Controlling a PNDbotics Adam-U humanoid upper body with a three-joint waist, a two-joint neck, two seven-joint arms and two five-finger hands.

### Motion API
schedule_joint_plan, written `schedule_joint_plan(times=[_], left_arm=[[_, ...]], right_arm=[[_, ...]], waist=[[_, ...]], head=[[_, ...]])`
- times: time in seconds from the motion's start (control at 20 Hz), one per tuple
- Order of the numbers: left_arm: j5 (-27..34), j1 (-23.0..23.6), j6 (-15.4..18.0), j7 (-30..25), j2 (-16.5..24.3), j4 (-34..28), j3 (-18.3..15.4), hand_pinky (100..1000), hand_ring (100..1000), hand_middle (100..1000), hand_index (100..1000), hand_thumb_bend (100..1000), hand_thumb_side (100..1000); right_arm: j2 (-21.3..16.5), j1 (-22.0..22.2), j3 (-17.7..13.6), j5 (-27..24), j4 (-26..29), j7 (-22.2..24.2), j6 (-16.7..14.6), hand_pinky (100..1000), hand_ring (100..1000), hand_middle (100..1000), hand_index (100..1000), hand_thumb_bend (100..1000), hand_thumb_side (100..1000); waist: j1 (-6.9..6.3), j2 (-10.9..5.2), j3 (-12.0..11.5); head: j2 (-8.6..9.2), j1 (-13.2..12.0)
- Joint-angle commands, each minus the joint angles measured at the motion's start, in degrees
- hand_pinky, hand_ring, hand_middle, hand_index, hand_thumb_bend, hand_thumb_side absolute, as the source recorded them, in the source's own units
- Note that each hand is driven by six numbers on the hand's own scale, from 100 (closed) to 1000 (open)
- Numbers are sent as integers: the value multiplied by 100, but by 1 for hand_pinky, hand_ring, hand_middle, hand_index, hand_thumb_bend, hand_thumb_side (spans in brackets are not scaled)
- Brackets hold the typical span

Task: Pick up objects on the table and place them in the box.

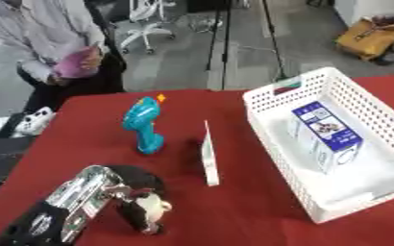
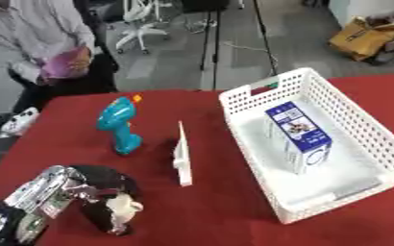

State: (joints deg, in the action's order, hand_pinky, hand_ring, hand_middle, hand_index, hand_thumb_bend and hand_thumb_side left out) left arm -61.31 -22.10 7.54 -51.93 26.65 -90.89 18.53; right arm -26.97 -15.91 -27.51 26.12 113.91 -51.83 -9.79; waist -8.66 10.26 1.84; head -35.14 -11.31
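Note:
A teal toy drill (image 1: 143, 125) with an orange tip lies on the red table (image 1: 234, 211), left of centre. Just right of it a thin white flat box (image 1: 209, 156) stands on its edge. On the right stands a white mesh box (image 1: 277, 149), and a blue and white carton (image 1: 326, 132) lies inside it. My left arm comes in from the lower left corner. Its black hand (image 1: 140, 192) hangs close over the table in front of the drill, with a pale patch at its underside. My right hand shows in neither view.
The table's far edge runs behind the drill, and a seated person is beyond it at the upper left. A white game controller (image 1: 36, 120) lies off the table's left side. Bare red cloth separates the flat box from the mesh box.

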Motion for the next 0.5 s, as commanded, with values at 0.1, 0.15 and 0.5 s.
schedule_joint_plan(times=[0.1,0.15,0.5], left_arm=[[-120,-74,19,-4,42,10,-59,623,698,891,938,494,703],[-139,-76,15,-4,37,9,-63,623,698,891,938,494,703],[-843,-170,-8,-4,35,-387,-296,674,754,918,945,516,645]], right_arm=[[-92,-51,-50,-19,68,-14,-37,757,700,534,602,100,387],[-91,-51,-51,-20,68,-14,-38,757,700,534,602,100,387],[-92,-36,-47,-21,68,-14,-41,757,700,534,602,100,387]], waist=[[65,-53,9],[65,-53,10],[59,-58,-8]], head=[[76,-35],[77,-37],[86,-13]])
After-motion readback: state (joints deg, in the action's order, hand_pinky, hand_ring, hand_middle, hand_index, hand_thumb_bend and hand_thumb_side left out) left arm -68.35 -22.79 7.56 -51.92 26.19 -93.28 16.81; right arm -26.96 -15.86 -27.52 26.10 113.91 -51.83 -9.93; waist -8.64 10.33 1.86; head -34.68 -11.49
